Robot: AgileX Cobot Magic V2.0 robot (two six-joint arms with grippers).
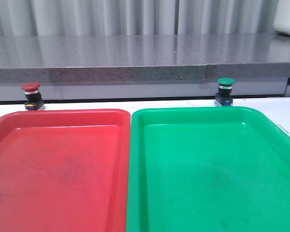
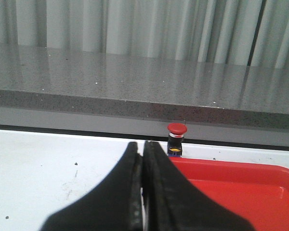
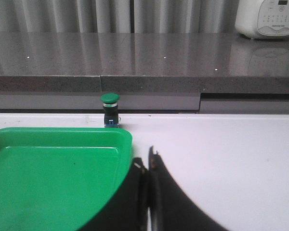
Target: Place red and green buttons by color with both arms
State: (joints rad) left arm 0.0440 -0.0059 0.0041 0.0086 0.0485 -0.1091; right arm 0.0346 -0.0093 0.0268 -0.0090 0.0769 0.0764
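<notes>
The red button (image 1: 31, 95) stands upright on the white table just beyond the red tray's far left corner; the left wrist view also has the red button (image 2: 176, 139). The green button (image 1: 225, 91) stands upright beyond the green tray's far edge, and the green button (image 3: 110, 109) shows in the right wrist view too. My left gripper (image 2: 143, 146) is shut and empty, well short of the red button and slightly left of it. My right gripper (image 3: 148, 156) is shut and empty beside the green tray's corner. Neither arm appears in the front view.
A red tray (image 1: 58, 169) and a green tray (image 1: 212, 169) lie side by side, filling the near table. A grey stone ledge (image 1: 135, 55) runs behind the buttons. A white appliance (image 3: 267, 18) sits on the ledge at far right.
</notes>
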